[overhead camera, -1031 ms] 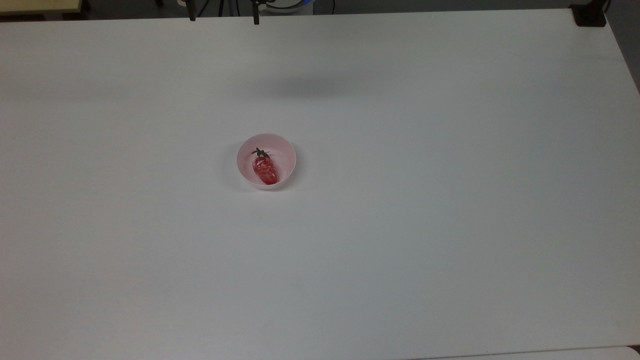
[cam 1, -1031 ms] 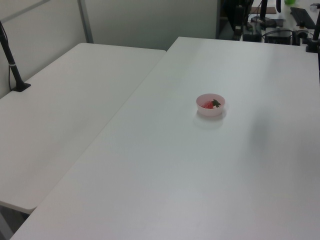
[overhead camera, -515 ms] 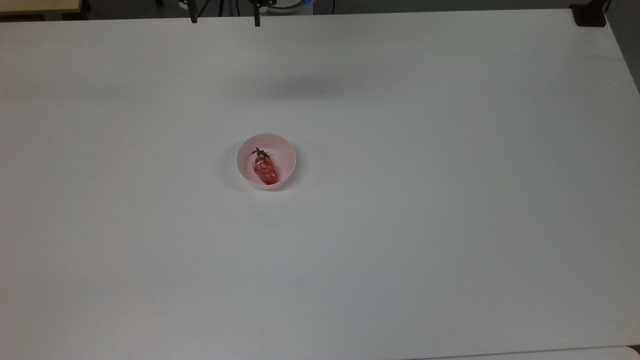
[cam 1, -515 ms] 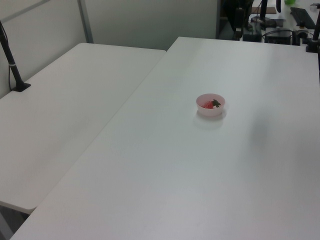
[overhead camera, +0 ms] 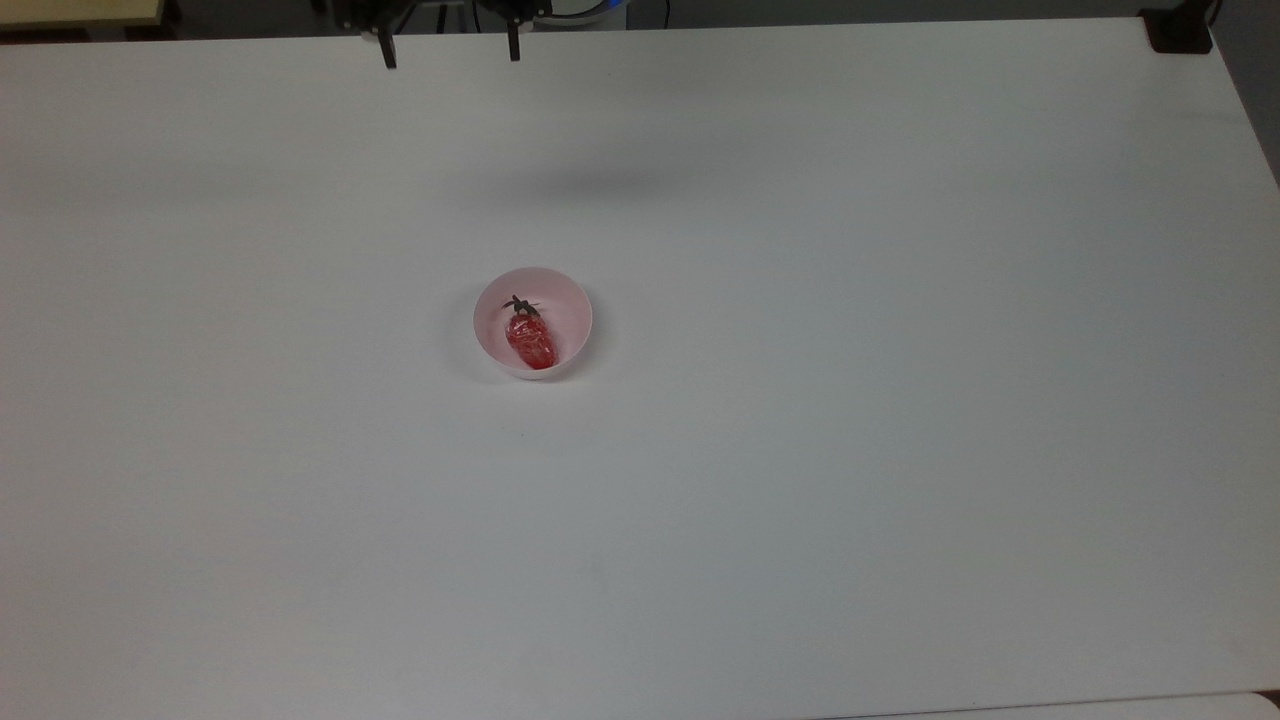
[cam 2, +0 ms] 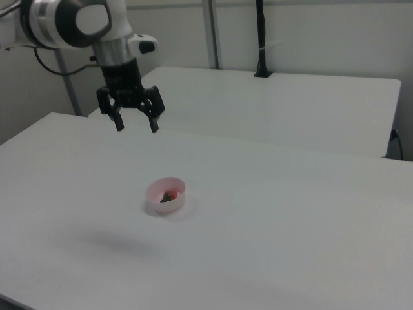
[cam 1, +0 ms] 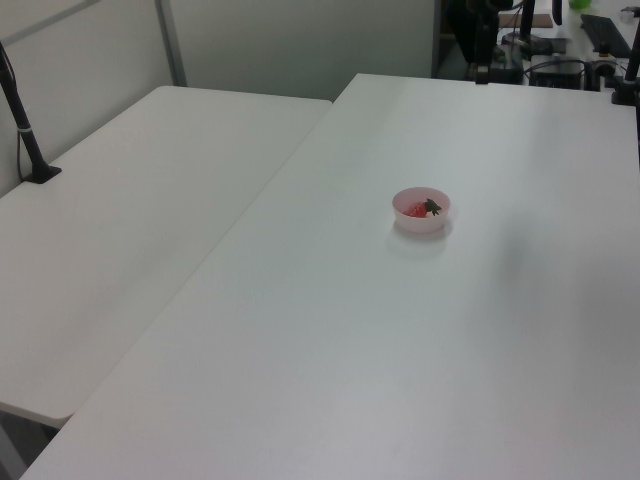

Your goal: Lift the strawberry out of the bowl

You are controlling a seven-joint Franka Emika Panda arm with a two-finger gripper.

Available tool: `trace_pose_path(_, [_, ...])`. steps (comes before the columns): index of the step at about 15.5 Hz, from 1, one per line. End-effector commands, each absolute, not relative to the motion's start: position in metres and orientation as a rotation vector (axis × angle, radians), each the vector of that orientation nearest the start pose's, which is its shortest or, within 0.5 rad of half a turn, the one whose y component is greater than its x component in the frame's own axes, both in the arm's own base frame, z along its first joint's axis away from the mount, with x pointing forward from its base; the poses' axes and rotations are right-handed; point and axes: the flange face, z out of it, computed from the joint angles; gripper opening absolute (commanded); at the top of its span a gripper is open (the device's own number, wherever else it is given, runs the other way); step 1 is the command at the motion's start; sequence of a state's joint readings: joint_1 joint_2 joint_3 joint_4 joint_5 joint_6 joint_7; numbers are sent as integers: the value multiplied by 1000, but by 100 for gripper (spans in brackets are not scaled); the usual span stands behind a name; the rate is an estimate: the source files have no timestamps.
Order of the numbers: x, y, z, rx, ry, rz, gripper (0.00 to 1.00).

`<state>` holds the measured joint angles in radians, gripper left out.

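- White tabletop (overhead camera: pixel 900 400) spreads across the top view, plain and matte, with a second white table (cam 1: pixel 130 230) butted against it on the left view's left.
- Pale walls and a dark pole (cam 2: pixel 261 39) clamped to the second table stand behind the scene in the right view.
- A small round pale pink bowl (overhead camera: pixel 570 300) sits upright on the tabletop, slightly toward the top view's left of centre.
- The strawberry (overhead camera: pixel 531 343) lies on its side inside the bowl, glossy red, its dark green leafy stem pointing toward the top view's upper edge and its red tip against the bowl wall nearest the top view's lower edge.
- In the left view the bowl (cam 1: pixel 421 221) shows the strawberry (cam 1: pixel 415 210) as a red spot with the green stem on the left view's right.
- The end effector (cam 2: pixel 135 126) hangs in the air above the tabletop, pointing downward, up and toward the right view's left of the bowl (cam 2: pixel 155 192) and well apart from it.
- Its two black fingers (cam 2: pixel 118 123) are spread wide with nothing between them.
- At the top view's upper edge the two fingertips (overhead camera: pixel 389 57) of the end effector (overhead camera: pixel 451 55) poke into sight, far from the bowl.
- A soft shadow (overhead camera: pixel 600 180) lies on the tabletop between the end effector and the bowl in the top view.
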<state>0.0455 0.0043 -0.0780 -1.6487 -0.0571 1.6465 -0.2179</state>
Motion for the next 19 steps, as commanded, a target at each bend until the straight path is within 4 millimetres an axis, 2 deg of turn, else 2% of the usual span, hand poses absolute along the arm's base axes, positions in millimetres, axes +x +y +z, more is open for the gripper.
trace_pose_path(1, [586,-25,561,-3187,-411,-22,100])
trace_pose_path(4, [607,-13,527,-3217,-87,-41,100])
trace_pose_path(6, [621,13,496,-3246,-24,-31,100])
trace_pose_path(10, [629,21,453,-3262,139,29,98])
trace_pose_path(13, [632,30,420,-3234,377,-21,76])
trace_pose_path(14, [637,32,403,-3222,462,-35,72])
trace_pose_path(16, [642,33,376,-3224,500,3,71])
trace_pose_path(19, [650,34,353,-3212,540,-28,69])
